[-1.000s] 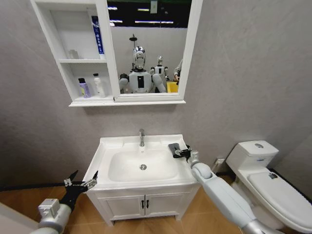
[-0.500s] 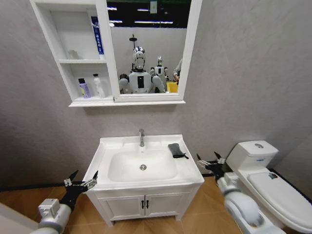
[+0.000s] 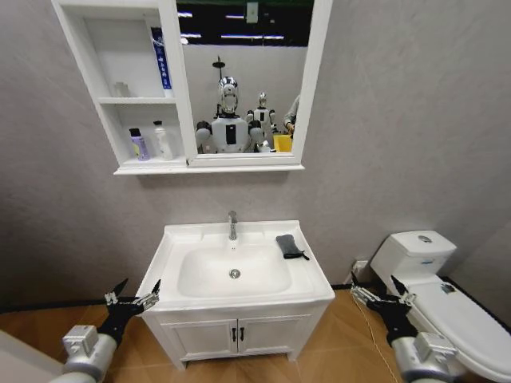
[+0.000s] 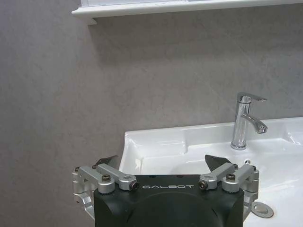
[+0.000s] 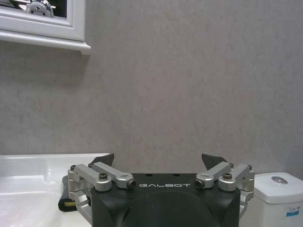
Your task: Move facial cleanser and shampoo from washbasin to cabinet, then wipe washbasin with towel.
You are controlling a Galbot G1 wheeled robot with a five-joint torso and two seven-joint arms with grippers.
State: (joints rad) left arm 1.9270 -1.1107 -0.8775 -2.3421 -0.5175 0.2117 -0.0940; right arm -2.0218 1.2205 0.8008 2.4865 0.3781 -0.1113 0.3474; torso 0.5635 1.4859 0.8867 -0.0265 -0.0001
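- I judge bottles [image 3: 150,142] stowed in cabinet [image 3: 120,96].
- Towel [image 3: 291,246] rests at basin's [image 3: 184,239] 2 o'clock.
- Left claw [image 3: 132,300], right claw [image 3: 382,297]: spread, empty, low.

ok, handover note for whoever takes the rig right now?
Left end effector: open, empty, parked low by the washbasin's front left corner.
Right end effector: open, empty, low between the washbasin and the toilet.
Towel: folded on the rim, right of the tap.
Two bottles stand on the cabinet's lower shelf, so moving looks done.
Can't tell whether the wipe is done.
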